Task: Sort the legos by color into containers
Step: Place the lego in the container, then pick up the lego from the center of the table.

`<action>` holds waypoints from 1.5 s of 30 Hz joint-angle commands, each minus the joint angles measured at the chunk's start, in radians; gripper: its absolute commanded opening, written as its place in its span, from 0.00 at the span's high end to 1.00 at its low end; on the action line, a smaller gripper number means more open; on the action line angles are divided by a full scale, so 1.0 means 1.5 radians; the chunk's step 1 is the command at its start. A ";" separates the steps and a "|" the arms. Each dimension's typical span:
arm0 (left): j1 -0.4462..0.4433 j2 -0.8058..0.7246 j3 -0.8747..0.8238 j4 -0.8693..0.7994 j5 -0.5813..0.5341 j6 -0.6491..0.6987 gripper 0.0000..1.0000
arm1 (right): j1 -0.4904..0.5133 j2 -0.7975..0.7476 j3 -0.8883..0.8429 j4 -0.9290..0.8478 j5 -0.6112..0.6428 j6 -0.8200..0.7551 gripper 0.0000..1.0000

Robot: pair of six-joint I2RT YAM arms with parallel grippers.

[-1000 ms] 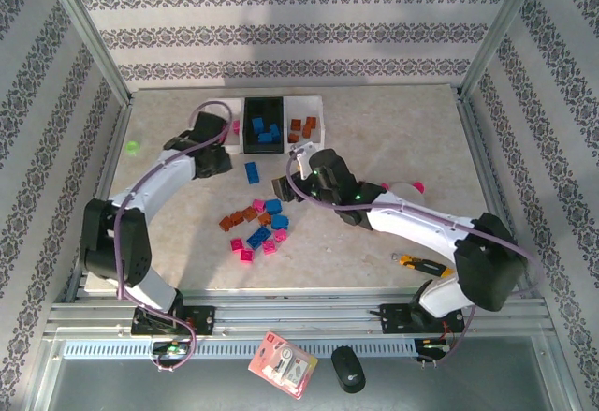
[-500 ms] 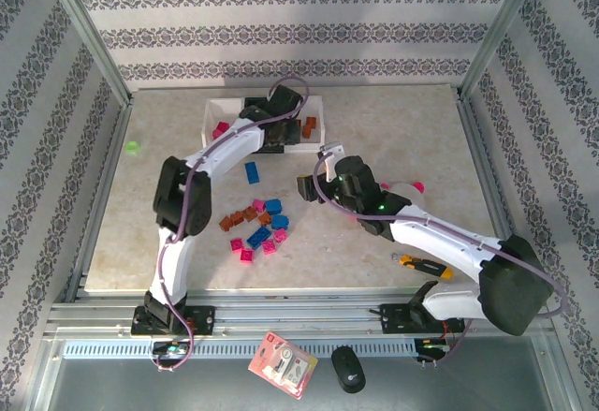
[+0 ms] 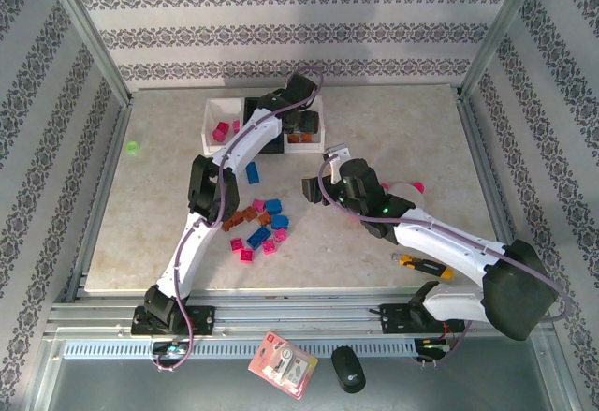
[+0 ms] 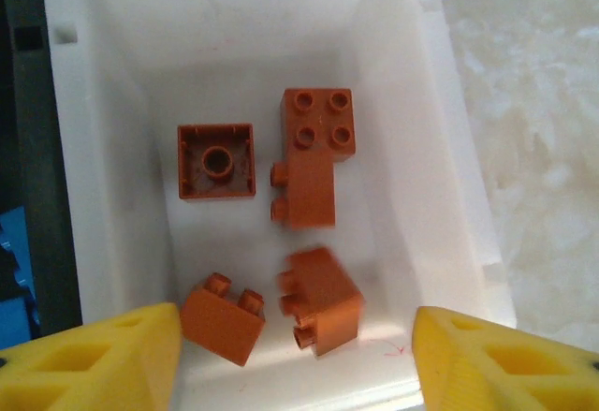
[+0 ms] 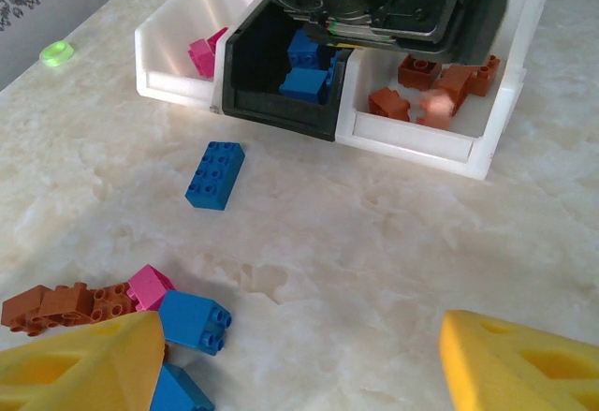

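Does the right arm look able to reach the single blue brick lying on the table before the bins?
Probably yes. The blue brick lies alone ahead of the open right claw, with nothing between them. The left claw hangs farther off, over the bin of brown bricks.

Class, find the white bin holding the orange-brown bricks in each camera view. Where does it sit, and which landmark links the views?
Top external: the white bin is upper middle, rightmost in its row.
Left wrist: the white bin spans the centre, seen from above.
Right wrist: the white bin sits upper right.
Shared landmark: the black bin joined to its left side in all three.
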 commanded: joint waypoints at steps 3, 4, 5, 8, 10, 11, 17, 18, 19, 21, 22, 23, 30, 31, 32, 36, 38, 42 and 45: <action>-0.004 -0.073 0.006 -0.051 0.012 0.029 0.04 | -0.005 0.019 0.004 -0.007 -0.016 -0.002 0.22; -0.006 -0.090 -0.008 -0.053 0.007 0.033 0.00 | 0.000 0.029 0.009 -0.006 -0.019 -0.002 0.22; -0.007 -0.113 -0.027 -0.054 0.002 0.036 0.01 | 0.005 0.039 0.016 -0.006 -0.019 -0.005 0.22; -0.006 -0.192 -0.128 -0.031 -0.025 0.036 0.01 | 0.025 0.071 0.035 -0.006 -0.014 -0.010 0.22; -0.006 -0.257 -0.224 0.007 -0.041 0.035 0.01 | 0.036 0.089 0.048 -0.003 -0.012 -0.012 0.22; -0.004 -0.293 -0.279 0.033 -0.048 0.034 0.01 | 0.042 0.100 0.053 0.000 -0.012 -0.013 0.22; 0.003 -0.454 -0.533 0.121 -0.090 -0.002 0.01 | 0.063 0.139 0.080 0.013 -0.021 -0.013 0.22; 0.003 -0.472 -0.572 0.133 -0.100 -0.011 0.00 | 0.065 0.143 0.084 0.014 -0.024 -0.015 0.22; 0.006 -0.485 -0.599 0.146 -0.103 -0.019 0.00 | 0.067 0.145 0.087 0.015 -0.025 -0.016 0.22; 0.012 -0.505 -0.656 0.170 -0.102 -0.043 0.02 | 0.071 0.152 0.091 0.018 -0.030 -0.020 0.22; 0.015 -0.507 -0.672 0.176 -0.098 -0.053 0.02 | 0.073 0.153 0.092 0.021 -0.030 -0.022 0.22; 0.017 -0.507 -0.687 0.181 -0.094 -0.062 0.02 | 0.075 0.153 0.093 0.025 -0.029 -0.025 0.21; 0.033 -0.458 -0.733 0.228 -0.077 -0.097 0.04 | 0.094 0.138 0.067 0.069 -0.038 -0.029 0.19; 0.037 -0.449 -0.734 0.231 -0.074 -0.100 0.04 | 0.095 0.135 0.061 0.077 -0.039 -0.028 0.17; 0.041 -0.439 -0.738 0.237 -0.072 -0.104 0.04 | 0.096 0.130 0.055 0.085 -0.041 -0.025 0.15; 0.054 -0.405 -0.747 0.253 -0.061 -0.114 0.05 | 0.098 0.117 0.036 0.109 -0.046 -0.021 0.12; 0.057 -0.393 -0.749 0.258 -0.057 -0.115 0.07 | 0.098 0.111 0.030 0.115 -0.044 -0.022 0.10; 0.062 -0.367 -0.750 0.273 -0.043 -0.114 0.16 | 0.098 0.107 0.024 0.120 -0.030 -0.021 0.08; 0.064 -0.345 -0.741 0.268 -0.036 -0.114 0.25 | 0.097 0.108 0.024 0.121 -0.028 -0.022 0.07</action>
